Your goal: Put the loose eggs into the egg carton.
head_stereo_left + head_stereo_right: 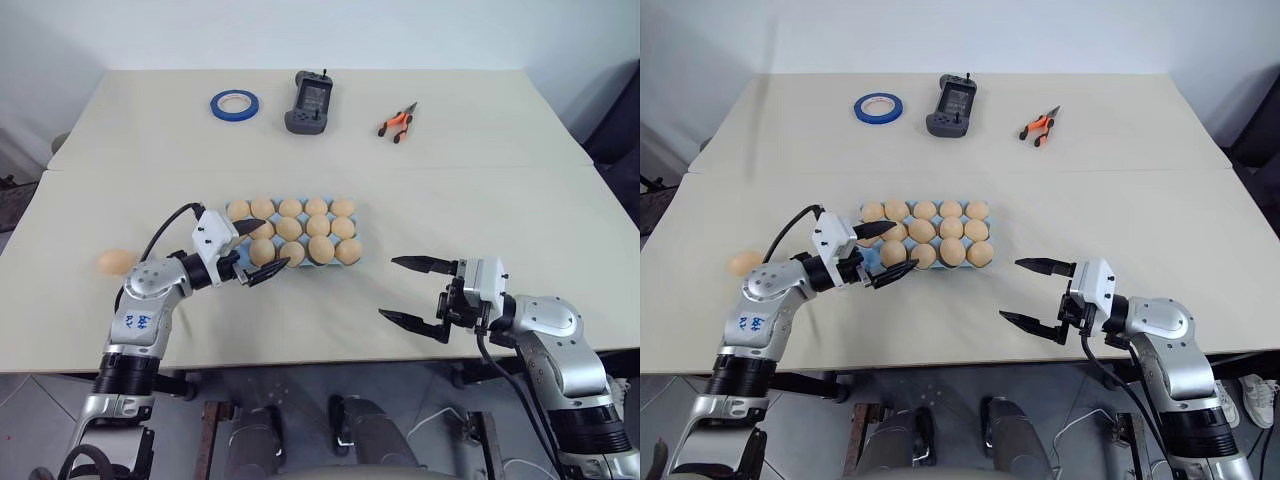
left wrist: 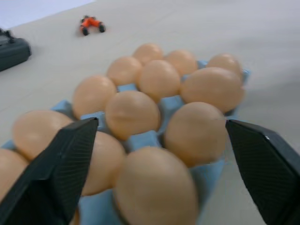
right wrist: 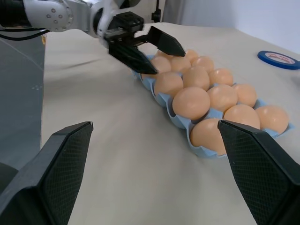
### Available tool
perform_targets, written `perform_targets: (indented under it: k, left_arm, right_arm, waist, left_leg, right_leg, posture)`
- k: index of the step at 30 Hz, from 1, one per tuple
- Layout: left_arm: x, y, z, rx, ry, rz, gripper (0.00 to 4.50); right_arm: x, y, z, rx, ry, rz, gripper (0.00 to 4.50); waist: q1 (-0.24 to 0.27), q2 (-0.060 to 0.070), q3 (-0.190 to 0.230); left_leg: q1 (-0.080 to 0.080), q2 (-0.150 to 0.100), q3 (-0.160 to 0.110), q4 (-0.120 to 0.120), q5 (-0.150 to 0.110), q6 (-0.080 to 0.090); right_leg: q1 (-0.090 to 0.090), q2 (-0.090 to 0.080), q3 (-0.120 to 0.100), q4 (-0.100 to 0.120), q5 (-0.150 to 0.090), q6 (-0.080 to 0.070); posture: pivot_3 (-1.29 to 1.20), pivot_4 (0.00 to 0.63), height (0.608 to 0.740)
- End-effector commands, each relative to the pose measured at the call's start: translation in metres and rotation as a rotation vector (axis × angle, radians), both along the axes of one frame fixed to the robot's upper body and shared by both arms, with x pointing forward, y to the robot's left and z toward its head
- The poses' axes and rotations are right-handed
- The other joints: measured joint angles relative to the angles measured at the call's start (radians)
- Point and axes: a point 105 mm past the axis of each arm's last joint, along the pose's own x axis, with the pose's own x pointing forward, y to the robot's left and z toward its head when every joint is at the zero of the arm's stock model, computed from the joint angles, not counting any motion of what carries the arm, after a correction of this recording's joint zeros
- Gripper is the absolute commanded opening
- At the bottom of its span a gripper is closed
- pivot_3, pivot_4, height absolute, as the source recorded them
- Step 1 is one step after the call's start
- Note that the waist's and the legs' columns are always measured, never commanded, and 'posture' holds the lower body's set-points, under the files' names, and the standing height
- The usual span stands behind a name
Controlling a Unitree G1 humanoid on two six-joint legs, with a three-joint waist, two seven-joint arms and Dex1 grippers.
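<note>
The light-blue egg carton lies at the middle of the table with several tan eggs seated in its cups. One loose egg rests on the table to the carton's left. My left gripper is open and level, its black fingers spread over the carton's near-left corner with nothing between them. My right gripper stands open above bare table to the right of the carton, pointing toward it, and it holds nothing. The right wrist view shows the carton's wall and the left gripper beyond it.
At the back of the table lie a blue tape ring, a black handheld controller and orange-handled pliers. A seam crosses the table behind the carton. The table's front edge runs just under both arms.
</note>
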Motion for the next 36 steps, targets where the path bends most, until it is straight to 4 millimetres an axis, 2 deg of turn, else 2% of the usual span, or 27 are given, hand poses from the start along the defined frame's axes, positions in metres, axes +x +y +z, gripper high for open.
perform_targets:
  k: [1, 2, 7, 10, 13, 16, 20, 24, 30, 33, 36]
  left_arm:
    - [-0.014, 0.024, 0.027, -0.025, -0.099, 0.041, 4.48]
    - [-0.017, 0.028, 0.028, -0.025, -0.103, 0.05, 4.48]
    - [-0.038, 0.089, 0.033, -0.034, -0.139, 0.296, 4.48]
    - [-0.05, 0.115, 0.032, -0.059, -0.157, 0.431, 4.48]
    - [-0.072, 0.148, 0.018, -0.104, -0.155, 0.648, 4.48]
    - [-0.094, 0.166, 0.001, -0.156, -0.123, 0.816, 4.48]
    - [-0.117, 0.181, -0.019, -0.276, -0.058, 1.006, 4.48]
    - [-0.122, 0.189, -0.027, -0.331, -0.045, 1.108, 4.48]
    - [-0.103, 0.182, -0.022, -0.345, -0.039, 1.088, 4.48]
    - [-0.089, 0.178, -0.014, -0.348, -0.054, 1.061, 4.48]
    - [-0.069, 0.179, -0.008, -0.302, -0.053, 1.039, 4.48]
  right_arm:
    - [-0.004, 0.005, 0.007, 0.016, -0.037, 0.023, 4.5]
    - [-0.004, 0.005, 0.007, 0.017, -0.036, 0.024, 4.5]
    - [-0.002, 0.01, 0.005, 0.024, -0.023, 0.059, 4.5]
    - [0.0, 0.011, 0.005, 0.034, -0.024, 0.068, 4.5]
    - [0.0, 0.014, 0.008, 0.055, -0.044, 0.099, 4.5]
    - [0.001, 0.018, 0.012, 0.088, -0.09, 0.116, 4.5]
    - [0.003, 0.022, 0.016, 0.139, -0.128, 0.148, 4.5]
    - [0.008, 0.026, 0.012, 0.164, -0.115, 0.172, 4.5]
    - [0.013, 0.032, 0.001, 0.186, -0.075, 0.184, 4.5]
    - [0.015, 0.034, -0.006, 0.173, -0.066, 0.184, 4.5]
    - [0.016, 0.039, -0.008, 0.179, -0.065, 0.182, 4.5]
  waist:
    - [-0.001, 0.0, 0.0]
    - [0.0, 0.0, 0.0]
    - [-0.001, 0.0, 0.0]
    - [-0.001, 0.0, 0.0]
    - [0.0, 0.0, 0.0]
    - [-0.001, 0.0, 0.0]
    - [-0.001, -0.002, -0.001]
    - [0.0, -0.002, -0.001]
    - [-0.007, -0.002, -0.001]
    - [-0.004, -0.002, -0.001]
    - [0.0, -0.004, -0.002]
  left_leg:
    - [0.0, 0.001, 0.0, 0.0, 0.0, 0.0]
    - [0.0, 0.001, 0.0, 0.0, 0.0, 0.0]
    - [0.001, 0.001, 0.0, 0.0, 0.0, -0.001]
    - [0.001, 0.001, 0.0, 0.0, -0.001, -0.001]
    - [0.001, 0.001, 0.0, 0.0, -0.001, -0.001]
    - [0.0, 0.001, 0.0, 0.0, -0.003, 0.001]
    - [-0.001, 0.001, 0.001, 0.0, -0.004, 0.001]
    - [0.0, 0.001, 0.0, 0.001, -0.004, 0.001]
    - [-0.003, 0.002, -0.001, -0.001, -0.005, 0.004]
    - [-0.003, 0.002, 0.003, -0.002, -0.008, 0.006]
    - [-0.002, 0.002, 0.005, -0.002, -0.01, 0.005]
  right_leg:
    - [0.0, 0.0, 0.0, 0.0, 0.0, 0.0]
    - [0.0, 0.0, 0.0, 0.001, 0.0, 0.0]
    - [-0.001, 0.001, 0.0, 0.001, -0.002, -0.004]
    - [0.0, 0.0, 0.0, -0.001, -0.004, -0.006]
    - [0.0, 0.0, 0.001, -0.004, -0.005, -0.009]
    - [0.002, -0.001, 0.001, -0.007, -0.005, -0.009]
    - [0.002, 0.0, 0.001, -0.009, -0.005, -0.009]
    - [0.003, 0.0, 0.001, -0.012, -0.005, -0.01]
    - [0.008, 0.003, 0.001, -0.029, 0.002, -0.006]
    - [0.008, 0.002, 0.003, -0.029, 0.002, -0.005]
    - [0.004, 0.001, 0.003, -0.02, 0.002, -0.005]
  posture:
    - [0.0, 0.15, 0.74]
    - [0.0, 0.15, 0.74]
    - [0.0, 0.15, 0.74]
    - [0.0, 0.15, 0.74]
    - [0.0, 0.15, 0.74]
    - [0.0, 0.15, 0.74]
    - [0.0, 0.15, 0.74]
    - [0.0, 0.15, 0.74]
    - [0.0, 0.15, 0.74]
    - [0.0, 0.15, 0.74]
    - [0.0, 0.15, 0.74]
